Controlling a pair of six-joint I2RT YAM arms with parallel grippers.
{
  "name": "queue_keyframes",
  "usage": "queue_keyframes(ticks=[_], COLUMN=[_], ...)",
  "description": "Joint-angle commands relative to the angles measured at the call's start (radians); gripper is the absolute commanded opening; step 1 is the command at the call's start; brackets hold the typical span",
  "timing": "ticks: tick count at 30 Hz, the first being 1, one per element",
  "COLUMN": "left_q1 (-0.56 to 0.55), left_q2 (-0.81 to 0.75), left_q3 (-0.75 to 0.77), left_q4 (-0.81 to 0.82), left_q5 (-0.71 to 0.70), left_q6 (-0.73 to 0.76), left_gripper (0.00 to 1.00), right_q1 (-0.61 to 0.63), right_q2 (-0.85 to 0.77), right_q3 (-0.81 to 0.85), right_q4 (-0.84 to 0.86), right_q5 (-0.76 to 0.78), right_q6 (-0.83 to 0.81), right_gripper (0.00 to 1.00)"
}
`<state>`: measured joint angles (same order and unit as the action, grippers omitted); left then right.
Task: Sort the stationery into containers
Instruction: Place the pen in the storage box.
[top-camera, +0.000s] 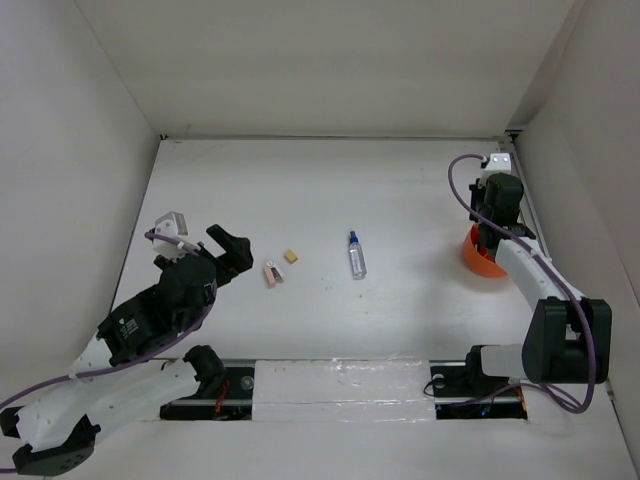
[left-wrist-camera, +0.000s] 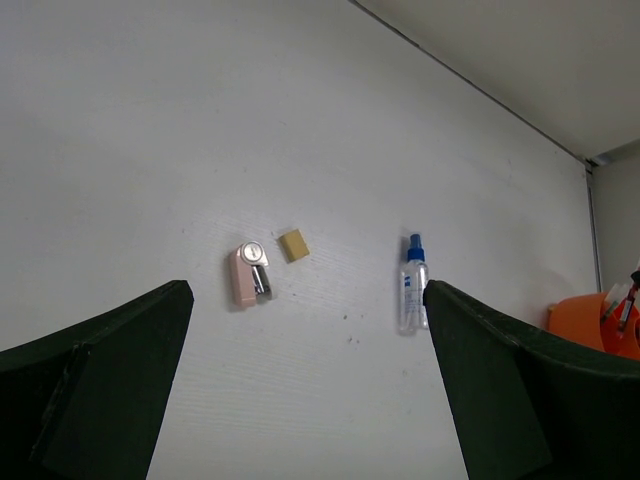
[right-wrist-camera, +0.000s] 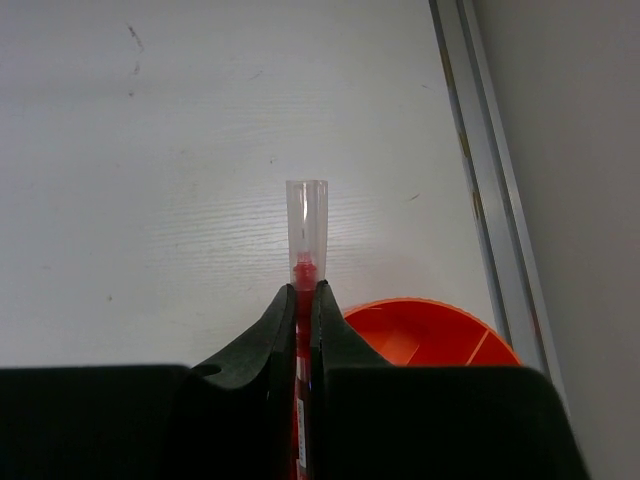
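Right tool (right-wrist-camera: 303, 292) is closed on a thin red pen (right-wrist-camera: 306, 215), whose clear cap projects beyond the jaws. The orange cup (right-wrist-camera: 425, 332) sits just beside and below, off to one side of the pen's line. Left tool (left-wrist-camera: 305, 300) stands wide open and holds nothing. It faces a spray bottle (left-wrist-camera: 411, 285), a pink-white piece (left-wrist-camera: 249, 275) and a tan eraser (left-wrist-camera: 293, 244), which lie apart on the tabletop (top-camera: 400, 190).

Risk, as judged: a release from this offset could drop the pen outside the cup or onto its rim. The light cup (close to the side rail (right-wrist-camera: 480, 150)) might then tip or slide.

Tabletop is white and lightly scuffed; plain white walls (top-camera: 330, 60) enclose it on three sides.
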<state>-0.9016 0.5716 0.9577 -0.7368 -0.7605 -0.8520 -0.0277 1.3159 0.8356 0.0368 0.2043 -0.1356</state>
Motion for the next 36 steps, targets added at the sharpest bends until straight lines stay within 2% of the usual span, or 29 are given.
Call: queue_keyframes(ticks=[1, 8, 36], left_q1=[-0.002, -0.002, -0.002], left_q2=[-0.007, -0.026, -0.036], left_q3=[-0.007, -0.007, -0.016], left_q4=[0.027, 0.027, 0.036], left_q5=[-0.005, -0.005, 0.004], left_q6=[0.022, 0.022, 0.031], left_gripper=[1.0, 1.0, 1.0], right_q1=[0.001, 0.011, 0.06], right_q2=[-0.027, -0.027, -0.055], right_q3=[0.008, 0.008, 0.008], right_q4=[0.026, 0.017, -0.002], right_q5=[0.026, 0.047, 0.139], right_q6=[-0.001, -0.001, -0.01], right_gripper=[0.09, 0.13, 0.13])
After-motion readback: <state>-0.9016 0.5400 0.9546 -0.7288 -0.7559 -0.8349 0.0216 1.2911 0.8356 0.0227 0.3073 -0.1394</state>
